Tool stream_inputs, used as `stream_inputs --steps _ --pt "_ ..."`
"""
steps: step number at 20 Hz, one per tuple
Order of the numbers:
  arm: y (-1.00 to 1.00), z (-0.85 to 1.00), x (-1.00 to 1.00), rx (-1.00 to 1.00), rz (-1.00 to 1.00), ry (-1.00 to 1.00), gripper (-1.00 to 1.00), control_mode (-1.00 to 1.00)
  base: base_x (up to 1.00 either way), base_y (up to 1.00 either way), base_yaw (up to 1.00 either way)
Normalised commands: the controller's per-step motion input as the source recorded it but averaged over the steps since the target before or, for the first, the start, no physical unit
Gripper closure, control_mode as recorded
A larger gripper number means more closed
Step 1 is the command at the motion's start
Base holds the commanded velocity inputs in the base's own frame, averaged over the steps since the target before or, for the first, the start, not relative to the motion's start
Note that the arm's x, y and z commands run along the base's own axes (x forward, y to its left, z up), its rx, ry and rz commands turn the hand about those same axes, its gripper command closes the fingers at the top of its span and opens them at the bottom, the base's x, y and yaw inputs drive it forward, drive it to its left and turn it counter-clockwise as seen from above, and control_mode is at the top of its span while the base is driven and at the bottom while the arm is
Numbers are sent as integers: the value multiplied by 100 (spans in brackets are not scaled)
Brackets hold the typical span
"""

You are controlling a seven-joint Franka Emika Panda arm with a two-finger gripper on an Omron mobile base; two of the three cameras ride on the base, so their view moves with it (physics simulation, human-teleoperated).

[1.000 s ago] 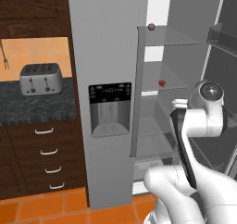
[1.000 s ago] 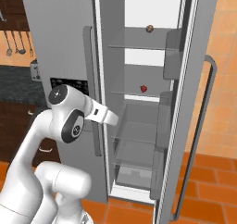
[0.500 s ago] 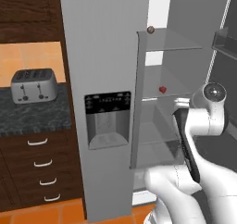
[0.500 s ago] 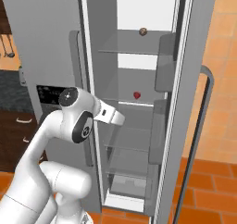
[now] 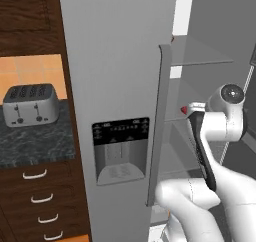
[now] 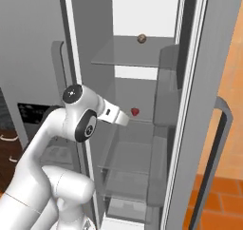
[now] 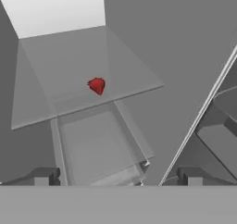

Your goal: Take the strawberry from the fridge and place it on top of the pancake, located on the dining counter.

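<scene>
1. One strawberry (image 7: 97, 85) lies inside my fridge (image 5: 115, 61), a tiny red berry on a clear glass shelf (image 6: 142, 124) about halfway up the open compartment. It sits near the middle of that shelf, toward the front edge.
2. My tool (image 7: 118, 176) is spread wide, its two dark fingertips (image 7: 42, 177) standing well apart and pinching nothing. It points at the berry from outside the shelf's front edge and is not touching it.
3. One fridge stands before me, tall and grey with two doors. The left door is shut and carries one black water dispenser panel (image 5: 121, 148) and one long vertical handle (image 5: 157, 126). The right door (image 6: 209, 81) is swung open, with its own long handle (image 6: 213, 162) and grey door bins.
4. I count at least three glass shelves stacked in the open compartment. One small brown round thing (image 6: 141, 38) rests on the shelf above the berry; I cannot tell what it is.
5. Below the berry's shelf, a clear drawer (image 7: 95, 144) sits open to my camera.
6. From the left base view, the berry shows red at the tip of my gripper, clear of the shut door's handle.
7. To the left of the fridge, one silver toaster (image 5: 29, 103) stands on a dark speckled countertop (image 5: 35, 141), over dark wood drawers with four pale handles (image 5: 35, 174).
</scene>
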Motion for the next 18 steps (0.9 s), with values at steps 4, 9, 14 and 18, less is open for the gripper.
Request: stream_inputs --steps 4,9,14,18 --pt "0 0 0 0 0 0 -100 100 43 -24 0" --pt "-40 -45 45 16 9 2 -100 -100 0 0 0" --pt "20 -18 72 0 20 18 -100 -100 0 0 0" --pt "8 -3 51 -12 6 16 -100 -100 0 0 0"
